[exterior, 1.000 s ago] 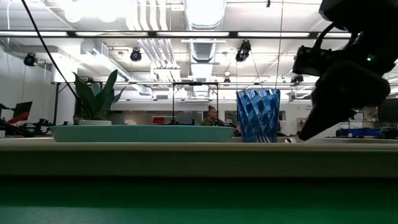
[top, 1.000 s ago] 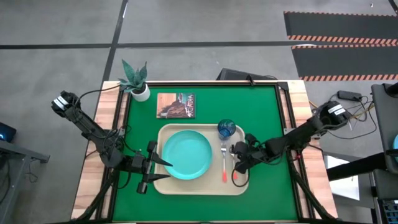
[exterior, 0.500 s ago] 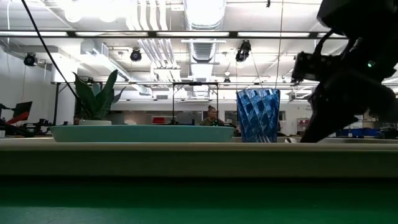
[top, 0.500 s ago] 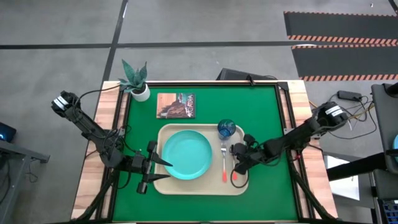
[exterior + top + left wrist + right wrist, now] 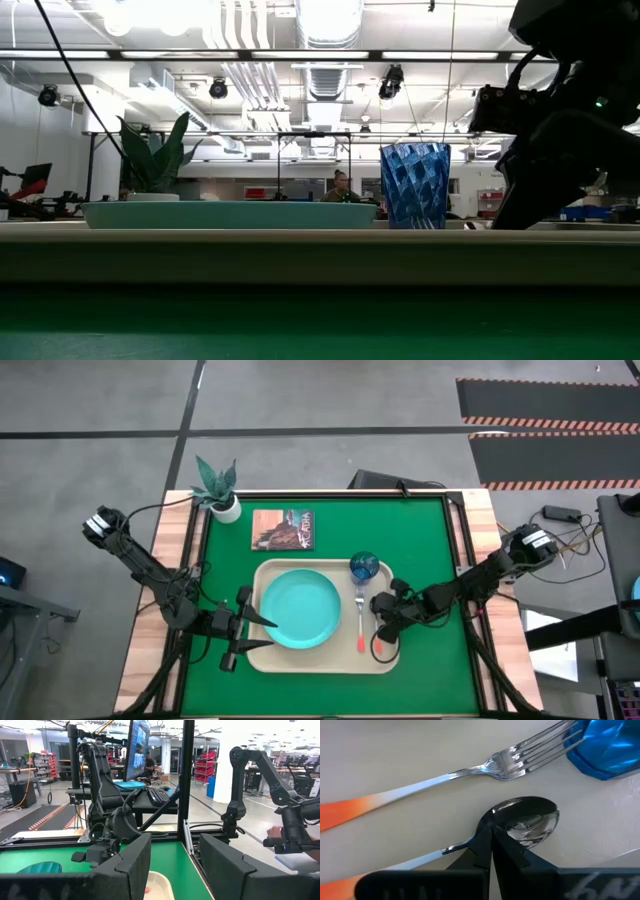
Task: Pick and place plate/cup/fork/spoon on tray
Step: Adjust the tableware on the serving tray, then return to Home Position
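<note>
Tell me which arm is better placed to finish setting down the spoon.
The right: its tool is shut on the red-orange-handled silver spoon, low over the beige rectangular tray beside the red-orange-handled fork. The left tool waits at the tray's opposite edge.

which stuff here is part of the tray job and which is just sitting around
Part of the job:
tray
plate, on the tray
cup, on the tray
fork, on the tray
spoon, lying beside the fork under the right tool

Just lying about:
picture card, on the green mat beyond the tray
potted plant, at the table's far left corner
</note>
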### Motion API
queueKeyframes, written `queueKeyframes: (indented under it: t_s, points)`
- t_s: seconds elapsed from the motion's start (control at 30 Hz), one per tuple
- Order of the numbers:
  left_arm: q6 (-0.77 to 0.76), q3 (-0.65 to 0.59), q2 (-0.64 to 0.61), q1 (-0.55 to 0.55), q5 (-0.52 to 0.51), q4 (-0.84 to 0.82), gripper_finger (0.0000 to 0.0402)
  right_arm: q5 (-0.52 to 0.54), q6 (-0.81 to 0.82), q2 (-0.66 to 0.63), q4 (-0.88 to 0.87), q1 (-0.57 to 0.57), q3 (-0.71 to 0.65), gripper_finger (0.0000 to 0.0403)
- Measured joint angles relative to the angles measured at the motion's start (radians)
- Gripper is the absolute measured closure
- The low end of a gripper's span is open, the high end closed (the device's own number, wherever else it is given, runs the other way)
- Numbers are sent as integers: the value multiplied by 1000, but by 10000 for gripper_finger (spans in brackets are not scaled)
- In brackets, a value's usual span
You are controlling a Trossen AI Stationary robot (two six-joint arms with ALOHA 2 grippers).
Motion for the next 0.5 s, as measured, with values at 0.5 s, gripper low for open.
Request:
queueKeyframes:
  t_s: [0.5]
  points:
    - [-4, 0, -2, -5, 0, -8, 246, 14, -60, -28, -104, 33, 104, 394]
